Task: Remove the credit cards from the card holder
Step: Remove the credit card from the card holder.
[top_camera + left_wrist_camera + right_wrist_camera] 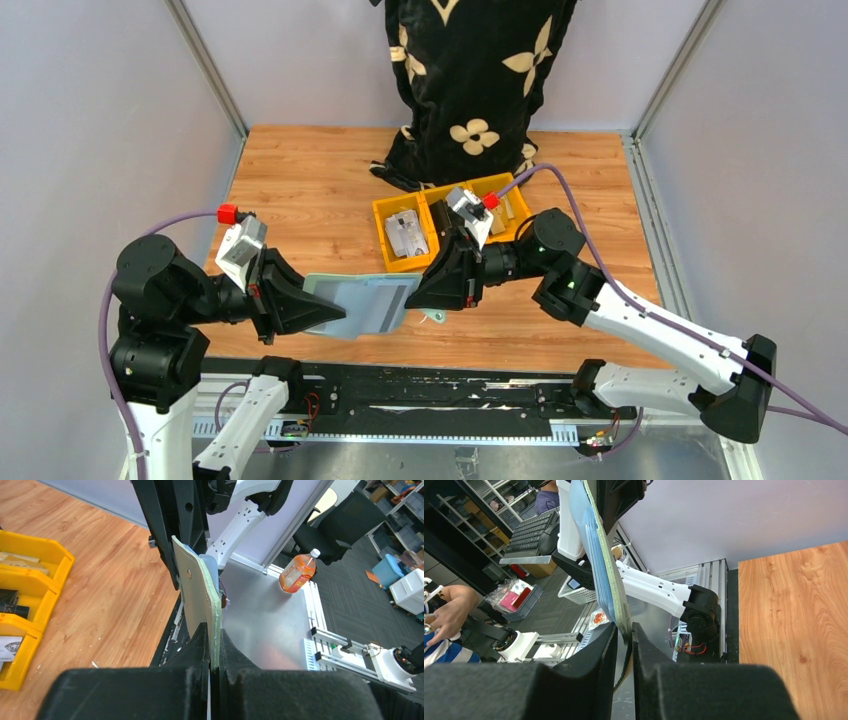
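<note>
Left tool pinching the card holder (370, 303), right tool (408, 297) still part open around it, they cover both its ends.

Pale grey walls (100, 100), wooden tabletop (310, 190), black office chair (345, 530), dark carpet (360, 597)

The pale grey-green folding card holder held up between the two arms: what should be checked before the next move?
1. Left gripper shut on the pale grey-green folding card holder: ok, it clamps the left edge.
2. Right gripper on the opposite edge: ok, its fingers sit either side of it, still part open.
3. Holder off the wooden table: ok, it hangs between the arms.
4. A credit card showing, ready to pull: cannot tell, only bluish inner layers are visible.
5. Yellow plastic bins out of the way: ok, they stand behind the holder, apart from it.
</note>
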`<action>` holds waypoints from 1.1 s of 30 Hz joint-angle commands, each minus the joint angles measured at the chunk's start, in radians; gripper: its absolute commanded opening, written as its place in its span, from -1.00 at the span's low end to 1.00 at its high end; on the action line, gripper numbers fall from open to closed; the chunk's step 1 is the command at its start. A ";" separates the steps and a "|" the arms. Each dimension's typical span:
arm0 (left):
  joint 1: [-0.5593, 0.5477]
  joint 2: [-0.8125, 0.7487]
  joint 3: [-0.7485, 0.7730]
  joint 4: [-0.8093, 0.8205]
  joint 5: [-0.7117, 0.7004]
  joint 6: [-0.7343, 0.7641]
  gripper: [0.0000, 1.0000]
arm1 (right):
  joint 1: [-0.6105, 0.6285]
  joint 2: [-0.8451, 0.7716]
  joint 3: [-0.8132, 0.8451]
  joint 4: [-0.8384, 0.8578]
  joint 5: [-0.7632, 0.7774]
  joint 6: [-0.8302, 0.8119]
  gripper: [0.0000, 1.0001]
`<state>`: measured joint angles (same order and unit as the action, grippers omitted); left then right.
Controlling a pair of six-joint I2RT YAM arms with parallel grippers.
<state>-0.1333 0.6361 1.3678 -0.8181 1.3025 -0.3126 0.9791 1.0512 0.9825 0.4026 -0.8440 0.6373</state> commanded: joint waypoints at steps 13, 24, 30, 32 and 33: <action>-0.002 0.010 0.022 0.001 0.016 -0.019 -1.00 | 0.072 0.012 0.056 -0.005 0.053 -0.016 -0.32; -0.002 -0.005 -0.008 0.004 -0.099 0.014 -1.00 | 0.175 0.032 0.098 -0.005 0.114 -0.049 -0.09; -0.002 -0.028 -0.024 0.004 -0.131 0.035 -0.98 | 0.236 0.065 0.154 -0.057 0.282 -0.081 -0.24; -0.002 -0.037 -0.030 0.004 -0.127 0.038 -0.95 | 0.249 0.075 0.189 -0.123 0.367 -0.103 -0.41; -0.002 -0.039 -0.031 0.004 -0.124 0.039 -0.95 | 0.258 0.079 0.209 -0.168 0.412 -0.117 -0.46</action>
<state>-0.1333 0.6174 1.3521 -0.8177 1.1873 -0.2905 1.1999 1.1141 1.1072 0.3218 -0.6258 0.5800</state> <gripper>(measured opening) 0.039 0.322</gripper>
